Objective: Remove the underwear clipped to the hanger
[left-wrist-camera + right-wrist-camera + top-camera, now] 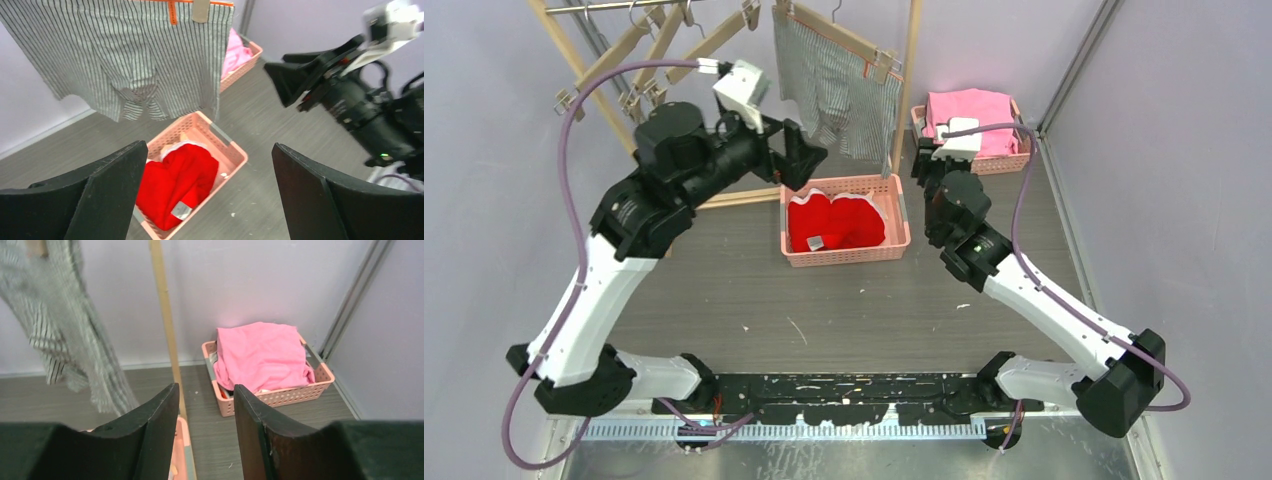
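Fingers of left hand stood wide apart, empty, near striped underwear, which hung clipped to hanger. Red underwear lay in basket on bench. Right hand showed narrow gap, gripped nothing, faced pink cloth.

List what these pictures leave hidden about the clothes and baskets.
- Striped briefs: the left wrist view's top edge cuts off the hanger above them; only one clip shows.
- Near basket: red briefs cover whatever lies beneath, in the top view.
- Label on the red briefs: too small to read, left wrist view.
- Far basket: pink cloth hides its contents, right wrist view.
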